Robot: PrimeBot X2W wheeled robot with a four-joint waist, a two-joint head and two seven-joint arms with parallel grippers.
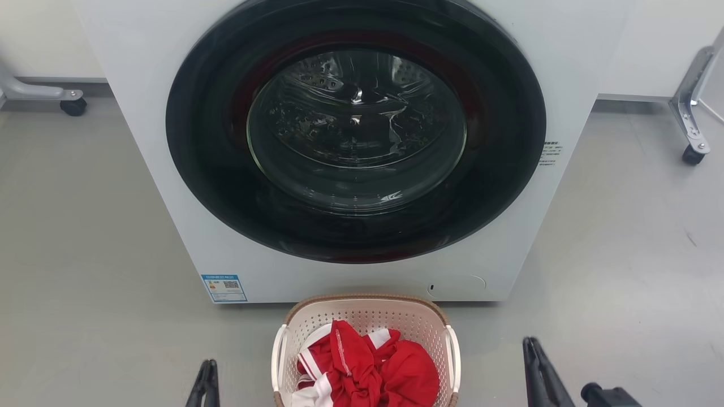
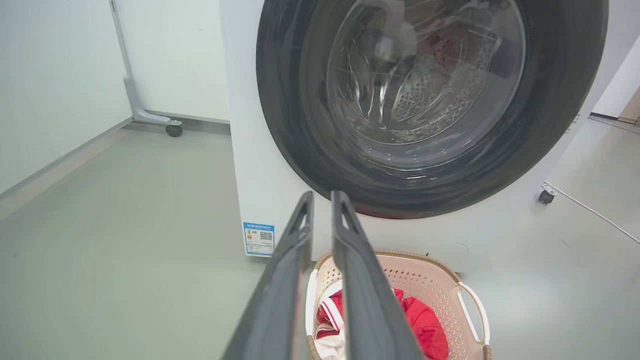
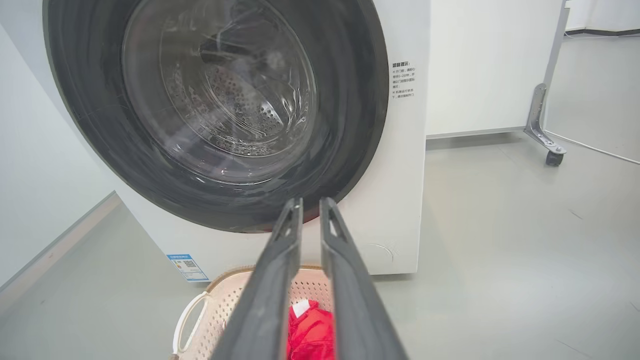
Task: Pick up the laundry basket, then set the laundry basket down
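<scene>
The basket (image 1: 366, 320) sits on the floor just in front of the washer (image 1: 209, 249), right under its round door (image 1: 356, 130), its far rim close to the washer's base; I can't tell whether they touch. It's holding a loose heap of red and white clothes (image 1: 367, 367). The left gripper (image 1: 208, 367) hangs out from the washer off the basket's left side, apart from it, and the right gripper (image 1: 530, 345) does the same on the other side, a little further off. From the left wrist, that gripper's (image 2: 322, 196) fingers are drawn nearly together with nothing between them, and the right one's (image 3: 310, 200) look the same, so both are closed and empty. I'd guess it lifts easily: thin perforated plastic and a small, soft load, so not much weight. The walls look stiff enough to keep their shape, though they'd likely flex if squeezed. The clothes are bunched toward the end away from the washer, so it may tip that way. The sensible grips are the two white loop handles, the left handle (image 1: 277, 353) and the right handle (image 1: 454, 353), one per gripper, lifted evenly. The smooth plastic may slip in thin fingers, so each needs a firm pinch, and the jaws must open first.
</scene>
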